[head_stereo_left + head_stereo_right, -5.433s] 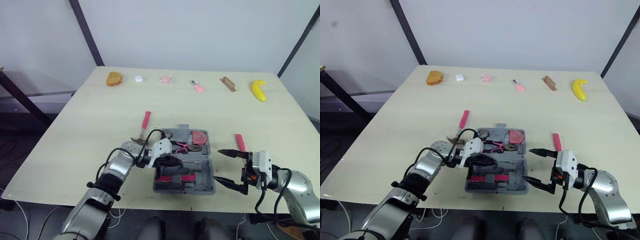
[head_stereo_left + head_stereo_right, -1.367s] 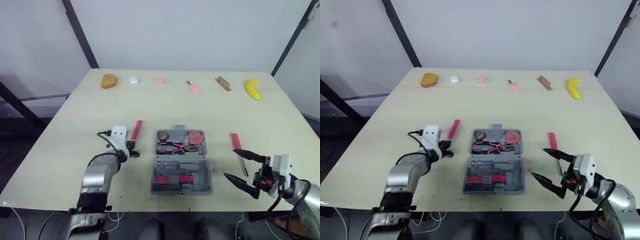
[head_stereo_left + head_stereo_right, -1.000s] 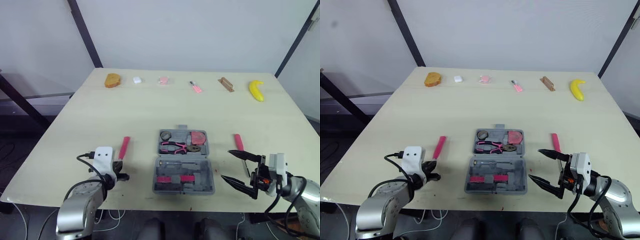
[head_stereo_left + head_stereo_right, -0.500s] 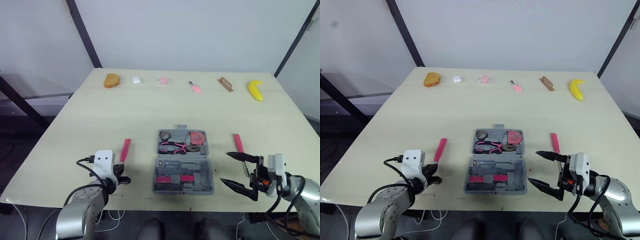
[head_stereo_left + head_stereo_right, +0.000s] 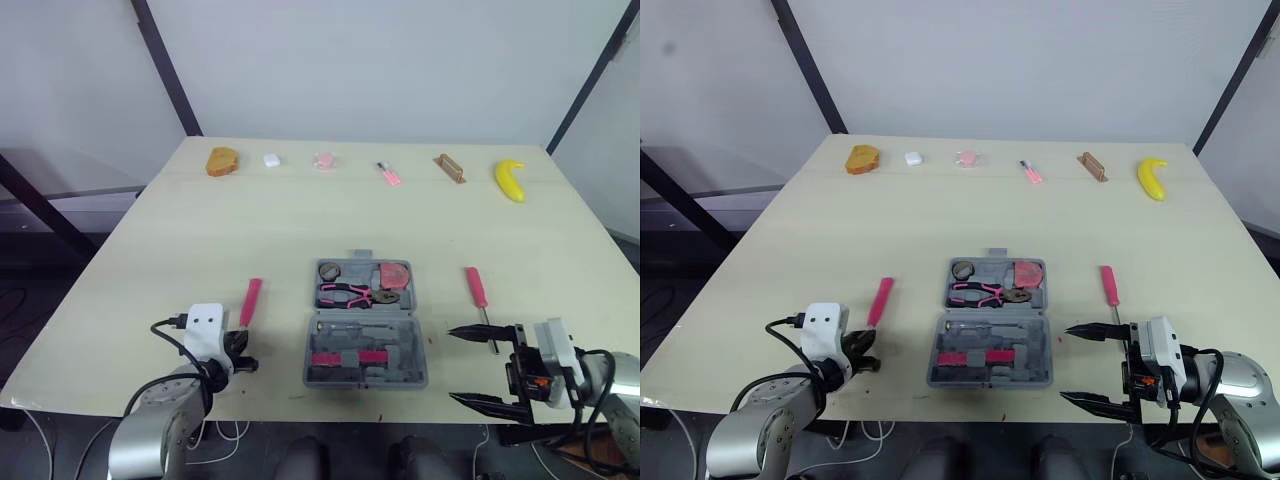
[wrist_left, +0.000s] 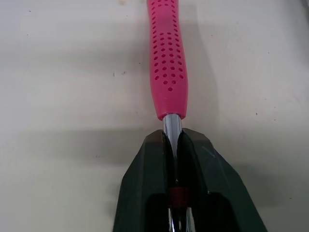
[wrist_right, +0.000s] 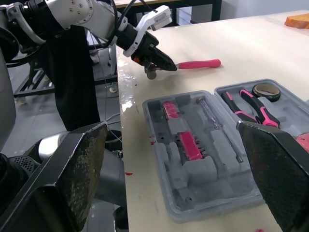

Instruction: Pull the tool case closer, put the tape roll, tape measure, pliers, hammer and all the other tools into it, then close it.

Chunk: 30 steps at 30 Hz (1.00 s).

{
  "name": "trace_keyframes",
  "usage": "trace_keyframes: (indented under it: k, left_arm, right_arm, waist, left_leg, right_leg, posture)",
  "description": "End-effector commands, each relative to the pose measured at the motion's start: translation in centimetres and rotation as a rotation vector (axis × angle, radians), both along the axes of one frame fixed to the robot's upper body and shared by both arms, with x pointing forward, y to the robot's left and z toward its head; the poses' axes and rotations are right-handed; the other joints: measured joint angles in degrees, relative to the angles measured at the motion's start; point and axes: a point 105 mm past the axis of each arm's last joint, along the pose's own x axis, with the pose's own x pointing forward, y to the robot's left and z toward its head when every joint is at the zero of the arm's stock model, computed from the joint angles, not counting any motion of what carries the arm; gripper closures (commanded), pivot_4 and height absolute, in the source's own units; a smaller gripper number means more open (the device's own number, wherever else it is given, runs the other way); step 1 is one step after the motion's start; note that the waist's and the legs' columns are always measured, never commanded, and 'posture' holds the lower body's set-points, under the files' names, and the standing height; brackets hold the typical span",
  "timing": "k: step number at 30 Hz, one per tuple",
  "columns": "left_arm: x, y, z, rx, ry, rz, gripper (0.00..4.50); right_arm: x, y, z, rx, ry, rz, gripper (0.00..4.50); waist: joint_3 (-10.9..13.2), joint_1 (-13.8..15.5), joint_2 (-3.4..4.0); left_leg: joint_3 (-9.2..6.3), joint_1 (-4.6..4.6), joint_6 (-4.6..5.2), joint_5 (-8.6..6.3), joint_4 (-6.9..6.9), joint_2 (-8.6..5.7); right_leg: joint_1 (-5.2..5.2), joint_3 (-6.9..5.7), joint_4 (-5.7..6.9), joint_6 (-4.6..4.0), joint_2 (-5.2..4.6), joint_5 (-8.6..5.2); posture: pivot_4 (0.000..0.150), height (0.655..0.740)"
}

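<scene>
Hammer (image 5: 249,300) sat left of the open tool case (image 5: 365,325) with the left hand (image 6: 172,140) clamped on its metal shaft, while the right hand (image 5: 452,364) hung spread wide right of the case.

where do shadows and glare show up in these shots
Left wrist view: the hammer, clamped in the left gripper, throws a soft shadow on the table beside its handle, with a wider dark band around the gripper. Right wrist view: a bright sheen lies on the table near its edge, beside the tool case. Left eye view: light is even, shadows faint.
</scene>
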Motion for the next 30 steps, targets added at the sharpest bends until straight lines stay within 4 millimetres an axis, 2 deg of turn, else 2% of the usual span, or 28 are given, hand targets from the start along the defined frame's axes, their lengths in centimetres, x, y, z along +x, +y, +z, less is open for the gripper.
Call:
trace_keyframes:
  k: [1, 6, 7, 11, 15, 21, 27, 30]
  left_arm:
    - [0.1, -0.5, 1.6, 0.014, -0.05, -0.022, 2.23]
    - [0.5, -0.8, 2.9, 0.027, -0.087, -0.032, 0.19]
    - [0.6, -0.8, 3.3, 0.035, -0.094, -0.042, 0.09]
    - [1.6, -0.4, 4.5, 0.086, -0.115, -0.147, 0.09]
    - [2.2, -0.5, 6.1, 0.205, -0.112, -0.485, 0.09]
    - [1.7, -0.1, 7.2, 0.453, -0.047, -1.054, 0.09]
    - [0.9, 1.7, 6.2, 0.699, 0.09, -1.561, 0.09]
    - [1.1, 2.2, 5.9, 0.776, 0.144, -1.735, 0.09]
  right_arm:
    - [-0.2, 0.3, 0.4, 0.003, -0.036, 0.02, 0.0]
    - [-0.2, 0.4, 0.3, 0.005, -0.041, 0.012, 0.0]
    - [-0.2, 0.4, 0.3, 0.006, -0.042, 0.01, 0.0]
    - [0.0, 0.4, 0.2, 0.008, -0.048, 0.004, 0.0]
    - [0.3, 0.6, 0.2, 0.015, -0.058, -0.005, 0.0]
    - [0.5, 1.1, 0.1, 0.025, -0.062, -0.005, 0.0]
    - [0.7, 1.4, 0.1, 0.028, -0.068, 0.0, 0.0]
    - [0.7, 1.3, 0.2, 0.026, -0.072, -0.001, 0.0]
  waist:
    - [0.0, 0.01, 0.0]
    - [0.01, 0.02, -0.01]
    - [0.01, 0.02, -0.01]
    - [0.01, -0.02, -0.02]
    - [0.04, -0.09, 0.02]
    - [0.12, -0.02, 0.11]
    - [0.17, 0.31, 0.18]
    - [0.17, 0.53, 0.18]
  left_leg:
    - [0.0, 0.0, 0.0, 0.0, 0.0, 0.0]
    - [0.0, -0.01, 0.0, 0.0, 0.0, 0.01]
    - [-0.01, -0.01, 0.0, 0.0, 0.0, 0.01]
    - [-0.01, 0.01, 0.0, 0.0, 0.0, 0.0]
    - [0.02, 0.03, 0.0, 0.0, -0.03, 0.0]
    - [0.13, 0.01, 0.0, 0.0, -0.07, 0.03]
    - [0.34, -0.11, 0.0, 0.0, -0.08, 0.03]
    - [0.38, -0.34, 0.01, 0.0, -0.01, 0.03]
  right_leg:
    - [0.0, 0.0, 0.0, 0.0, 0.0, 0.0]
    - [0.0, 0.0, 0.0, 0.0, 0.0, 0.0]
    - [0.0, 0.0, 0.0, 0.0, 0.0, 0.0]
    - [0.0, -0.01, 0.01, 0.0, 0.04, 0.0]
    - [-0.04, 0.0, 0.02, -0.04, 0.06, -0.02]
    - [-0.05, -0.01, -0.14, -0.2, 0.02, -0.11]
    - [-0.08, -0.04, -0.31, -0.21, 0.04, -0.12]
    - [-0.19, -0.11, -0.35, -0.04, 0.16, -0.02]
  posture:
    - [0.15, 0.74]
    - [0.15, 0.74]
    - [0.15, 0.74]
    - [0.15, 0.74]
    - [0.15, 0.74]
    - [0.15, 0.74]
    - [0.15, 0.74]
    - [0.15, 0.74]
